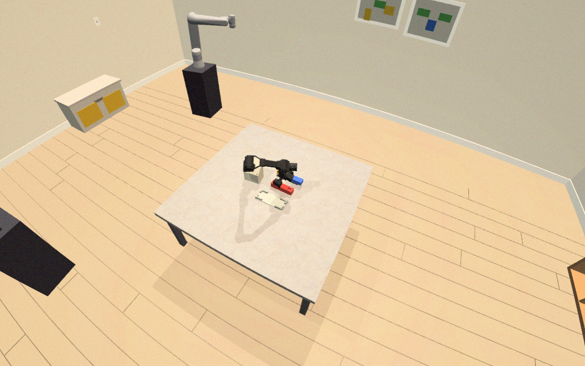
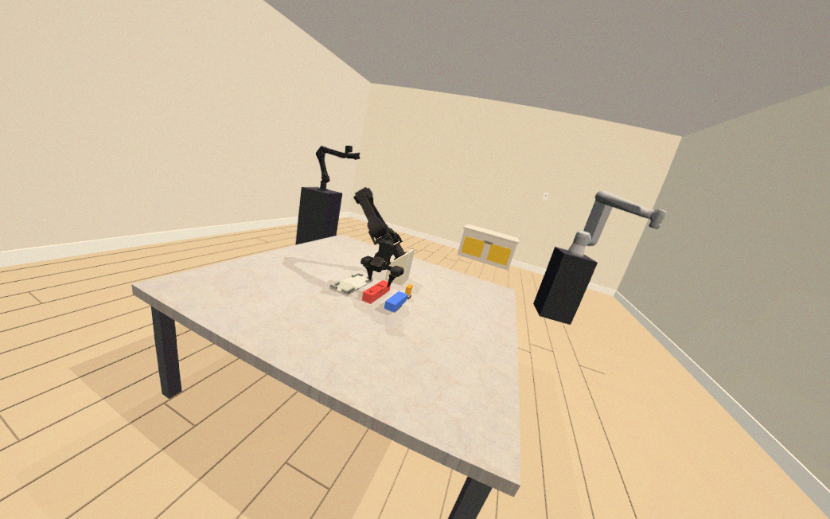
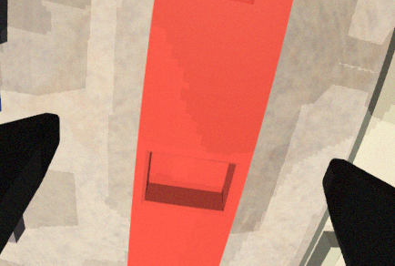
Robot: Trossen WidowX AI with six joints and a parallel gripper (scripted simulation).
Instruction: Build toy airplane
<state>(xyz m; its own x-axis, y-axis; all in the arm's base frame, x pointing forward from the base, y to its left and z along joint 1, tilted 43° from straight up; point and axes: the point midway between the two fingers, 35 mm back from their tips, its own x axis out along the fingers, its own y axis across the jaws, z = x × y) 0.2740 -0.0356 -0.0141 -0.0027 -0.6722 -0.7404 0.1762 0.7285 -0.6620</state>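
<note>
The red fuselage [image 1: 288, 189] [image 2: 375, 294] [image 3: 218, 60] lies on the table beside the cradle, its two sockets facing up. My gripper [image 2: 379, 282] [image 3: 197, 150] is open and empty, low over the fuselage, with one finger on each side of it. The pale cradle [image 1: 271, 200] [image 2: 351, 282] [image 3: 384, 151] is empty. The blue wing [image 1: 298, 180] [image 2: 395, 302] lies on the other side of the fuselage. The orange tail fin [image 2: 409, 289] stands beside the wing; the arm mostly hides it in the top view.
A cream block [image 1: 253, 175] [image 2: 403, 266] stands at my arm's base, near the tail fin. The pale table [image 1: 317, 236] [image 2: 314, 335] carries the parts. Other arms on dark pedestals [image 1: 201, 90] [image 2: 319, 219] stand away from the table.
</note>
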